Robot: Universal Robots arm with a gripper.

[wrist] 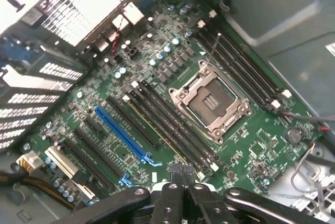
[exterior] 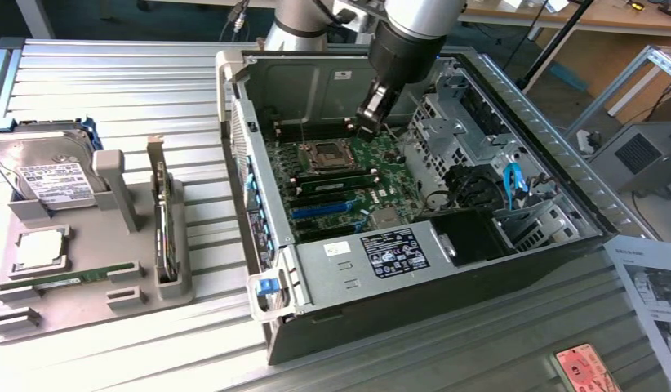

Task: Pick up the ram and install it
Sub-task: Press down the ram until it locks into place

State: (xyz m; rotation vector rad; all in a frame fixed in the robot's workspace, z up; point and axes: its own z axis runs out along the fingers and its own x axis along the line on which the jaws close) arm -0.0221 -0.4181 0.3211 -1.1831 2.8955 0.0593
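The ram (exterior: 68,278), a thin green stick with a white label, lies flat in the grey holder (exterior: 117,298) at the exterior view's left, outside the computer case. My gripper (exterior: 366,128) hangs inside the open case (exterior: 347,269), well above the motherboard (exterior: 368,159) beside the bare CPU socket (exterior: 326,151). In the wrist view the gripper (wrist: 180,174) is shut with nothing between its fingertips. It hovers over the end of the black memory slots (wrist: 172,127) next to the socket (wrist: 209,102). A green stick already sits in one of those slots.
A silver hard drive (exterior: 47,171), a chip (exterior: 36,249) and an upright card with a metal bracket (exterior: 162,220) also sit in the holder. Drive cages and cables (exterior: 477,188) crowd the case's right side. A blue expansion slot (wrist: 123,135) lies near the memory slots.
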